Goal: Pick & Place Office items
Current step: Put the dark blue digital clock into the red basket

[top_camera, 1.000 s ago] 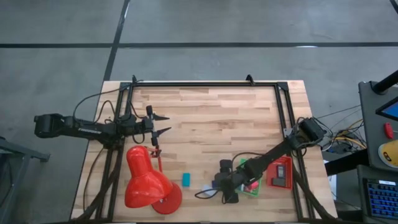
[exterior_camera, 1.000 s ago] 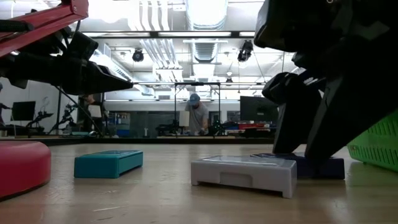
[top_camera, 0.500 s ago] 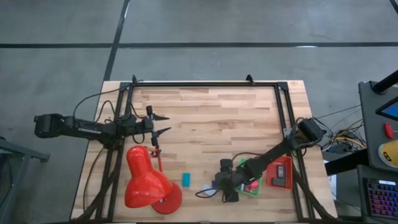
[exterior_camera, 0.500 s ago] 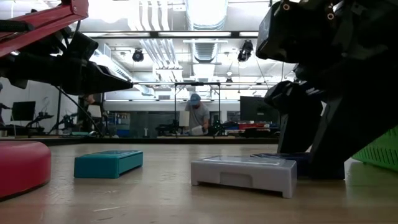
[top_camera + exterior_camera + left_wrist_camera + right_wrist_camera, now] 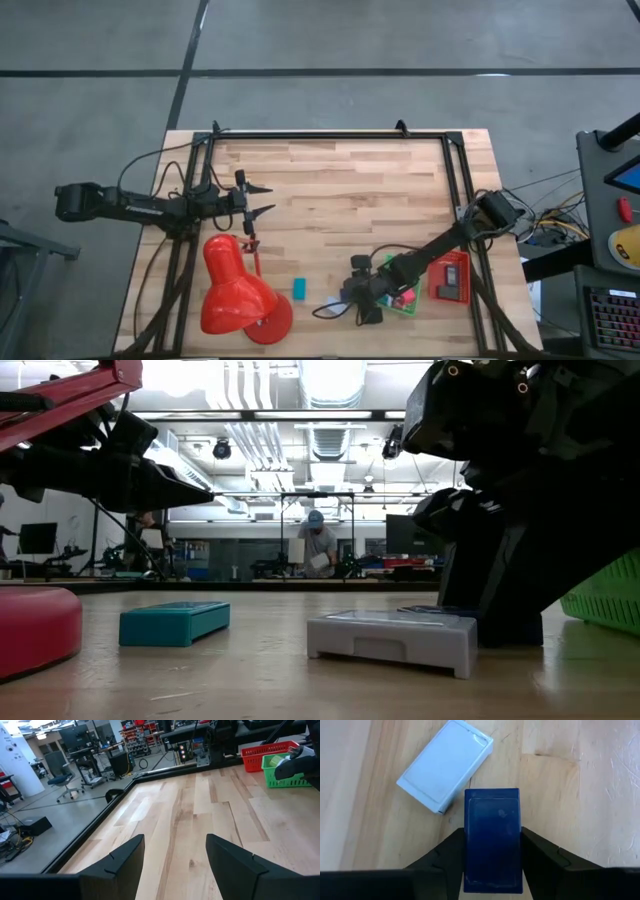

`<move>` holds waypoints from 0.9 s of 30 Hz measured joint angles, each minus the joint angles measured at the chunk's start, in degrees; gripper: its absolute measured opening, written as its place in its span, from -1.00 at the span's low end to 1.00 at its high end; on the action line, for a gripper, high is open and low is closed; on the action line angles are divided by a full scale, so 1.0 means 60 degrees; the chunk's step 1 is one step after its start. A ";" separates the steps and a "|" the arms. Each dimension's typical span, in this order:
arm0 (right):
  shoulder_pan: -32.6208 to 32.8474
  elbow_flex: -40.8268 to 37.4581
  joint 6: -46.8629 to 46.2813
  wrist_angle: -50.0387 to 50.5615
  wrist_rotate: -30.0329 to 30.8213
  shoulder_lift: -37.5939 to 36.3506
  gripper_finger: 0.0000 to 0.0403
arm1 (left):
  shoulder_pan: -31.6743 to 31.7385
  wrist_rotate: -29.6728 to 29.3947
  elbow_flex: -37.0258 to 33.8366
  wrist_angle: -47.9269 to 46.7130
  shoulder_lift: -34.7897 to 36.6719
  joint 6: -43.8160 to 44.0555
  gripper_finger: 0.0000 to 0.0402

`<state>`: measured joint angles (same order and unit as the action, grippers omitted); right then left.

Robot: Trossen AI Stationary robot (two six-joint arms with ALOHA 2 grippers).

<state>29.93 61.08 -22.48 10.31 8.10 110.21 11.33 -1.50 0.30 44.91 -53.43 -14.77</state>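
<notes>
Our right gripper (image 5: 492,857) clamps the dark blue block (image 5: 492,840) by its long sides, flat on the table; the white block (image 5: 445,765) lies just ahead. It looks light, stiff, perhaps slick. Left gripper (image 5: 172,865) waits open.

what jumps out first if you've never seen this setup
The big red desk lamp standing at the table's near left edge. Then the right gripper, low by the green tray, its fingers against both sides of a dark blue block, a white block just beside it.
</notes>
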 joint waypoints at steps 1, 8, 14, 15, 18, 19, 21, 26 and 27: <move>0.0000 0.0000 0.0000 0.0000 -0.0004 0.0000 -0.24 | -0.0003 0.0000 0.0000 0.0000 0.0000 0.0000 0.09; 0.0000 0.0013 -0.0004 0.0011 -0.0009 0.0000 -0.22 | -0.0003 0.0000 0.0000 0.0000 0.0000 0.0000 0.09; 0.0008 0.0077 -0.0021 0.0401 -0.0097 -0.0167 -0.16 | -0.0001 -0.0001 0.0000 0.0000 0.0000 -0.0001 0.09; 0.0010 0.0089 0.0007 0.0589 -0.0093 -0.0252 -0.17 | 0.0000 -0.0001 0.0000 0.0000 0.0000 0.0000 0.09; -0.0027 0.0221 0.0066 0.1221 0.0066 -0.0596 -0.20 | -0.0003 -0.0001 0.0000 0.0000 0.0000 0.0000 0.09; -0.0060 0.0285 0.0073 0.1435 0.0157 -0.0724 -0.21 | -0.0003 0.0000 0.0000 0.0000 0.0000 0.0000 0.09; -0.0104 0.0446 0.0079 0.1802 0.0368 -0.1018 -0.21 | -0.0002 -0.0002 0.0000 0.0000 0.0000 -0.0002 0.09; -0.0233 0.0893 0.0333 0.2517 0.0999 -0.1718 -0.18 | 0.0000 -0.0002 0.0000 -0.0009 -0.0004 -0.0001 0.09; -0.0242 0.0996 0.0349 0.2677 0.1110 -0.1864 -0.18 | 0.0000 -0.0003 0.0000 -0.0041 0.0000 -0.0003 0.09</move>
<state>28.48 67.06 -20.39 26.37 14.76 99.03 11.33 -1.52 0.30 44.66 -53.43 -14.78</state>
